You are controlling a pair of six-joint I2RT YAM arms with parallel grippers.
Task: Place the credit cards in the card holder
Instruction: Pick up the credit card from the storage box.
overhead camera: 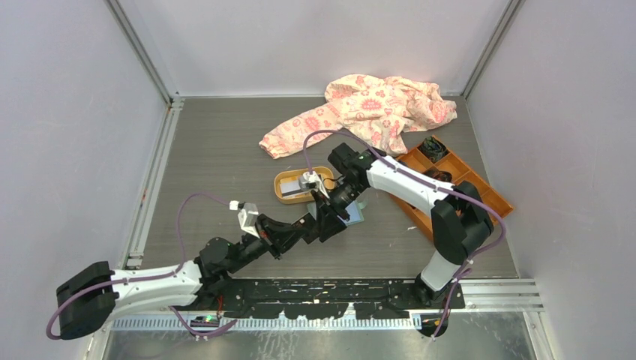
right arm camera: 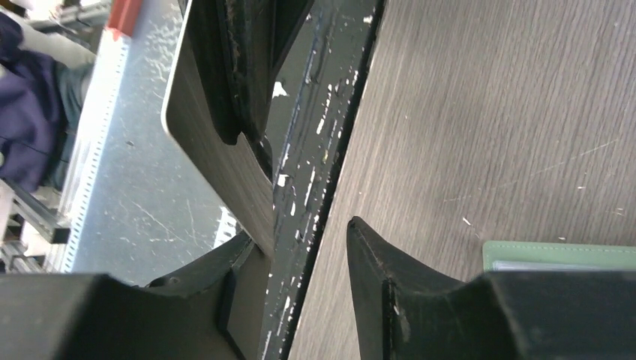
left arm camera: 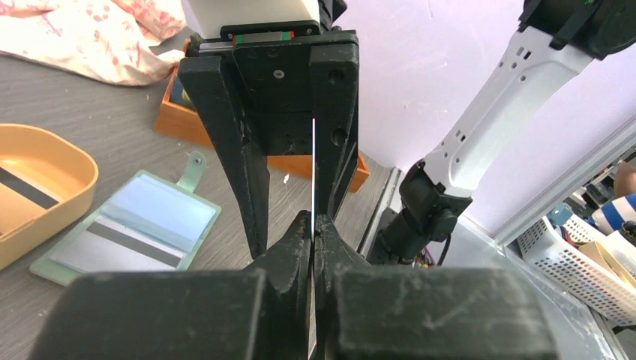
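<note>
My left gripper [left arm camera: 313,217] is shut on a credit card [left arm camera: 313,165], held upright and seen edge-on as a thin white line. The right gripper [left arm camera: 291,225] stands open around that card, which lies against one of its fingers [left arm camera: 334,135]. In the right wrist view the card [right arm camera: 217,165] rises beside the right gripper [right arm camera: 300,229]. The pale green card holder [left arm camera: 196,219] lies open on the table with a striped card [left arm camera: 82,251] in it. Another striped card [left arm camera: 19,187] lies in the orange oval tray [left arm camera: 75,161]. From above, both grippers [overhead camera: 324,223] [overhead camera: 335,204] meet over the card holder [overhead camera: 355,214].
The orange oval tray [overhead camera: 283,189] sits just beyond the grippers. An orange compartmented box [overhead camera: 480,191] stands at the right. A pink patterned cloth [overhead camera: 367,109] lies at the back. The right arm [overhead camera: 405,184] arches over the table's middle.
</note>
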